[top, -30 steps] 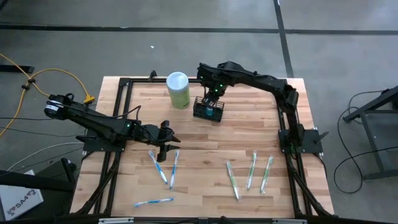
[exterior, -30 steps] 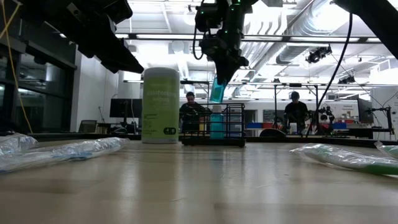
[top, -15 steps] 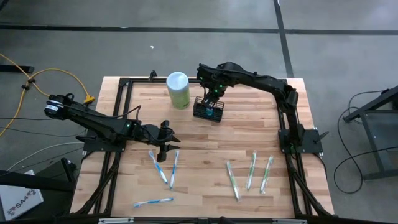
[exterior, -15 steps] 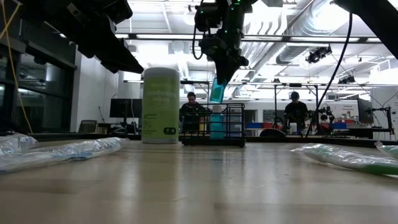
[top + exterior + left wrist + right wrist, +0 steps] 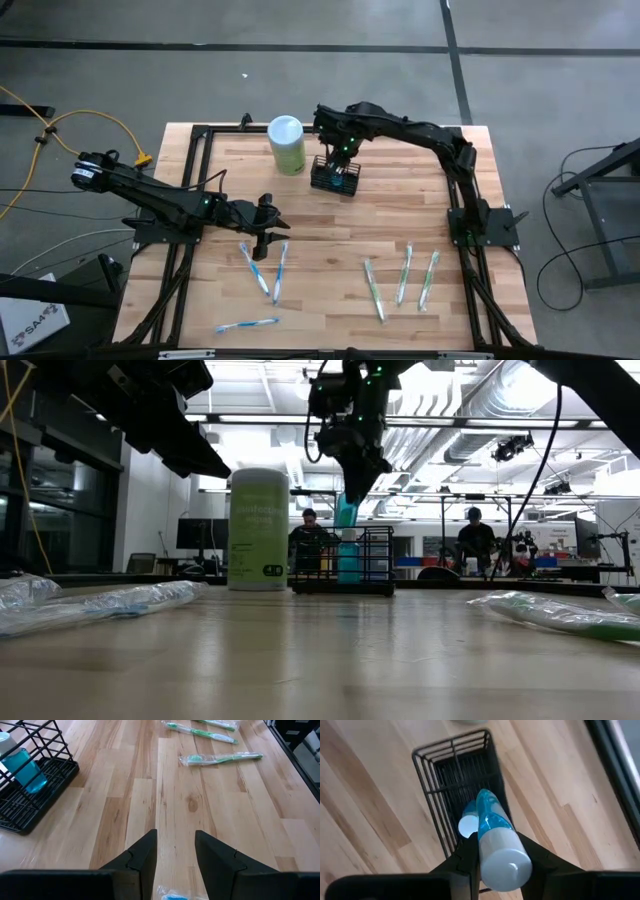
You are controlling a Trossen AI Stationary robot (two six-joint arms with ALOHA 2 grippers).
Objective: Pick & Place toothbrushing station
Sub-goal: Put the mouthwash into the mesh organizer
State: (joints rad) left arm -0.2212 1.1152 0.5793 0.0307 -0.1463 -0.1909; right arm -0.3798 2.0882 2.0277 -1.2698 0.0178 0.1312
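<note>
The toothbrushing station, a black wire basket (image 5: pixel 335 178) (image 5: pixel 345 560) (image 5: pixel 455 775), stands on the table's far middle. A blue bottle (image 5: pixel 466 824) (image 5: pixel 24 767) stands upright inside it. My right gripper (image 5: pixel 341 152) (image 5: pixel 352 468) hangs right above the basket, shut on a second blue tube with a white end (image 5: pixel 495 832) (image 5: pixel 345 512). My left gripper (image 5: pixel 268 236) (image 5: pixel 175 862) waits open over the table's left middle, well above a wrapped blue toothbrush (image 5: pixel 172 895). My right gripper pinches the tube's white end (image 5: pixel 492 855) between its two fingers, coming from above and pointing steeply down. The tube hangs below the fingers, nearly upright, with its blue end (image 5: pixel 344 520) at about the height of the basket's top rim. Whether it touches the wires I cannot tell.
A pale green canister with a white lid (image 5: pixel 286 145) (image 5: pixel 258 530) stands just left of the basket. Wrapped blue toothbrushes (image 5: pixel 265 270) lie near the left gripper, and wrapped green ones (image 5: pixel 400 275) (image 5: pixel 220 757) lie at the near right. People show in the room behind.
My right gripper has rolled slightly above the basket. The blue tube has gone from slanting to nearly upright, and its lower end has come down a little toward the basket's top.
</note>
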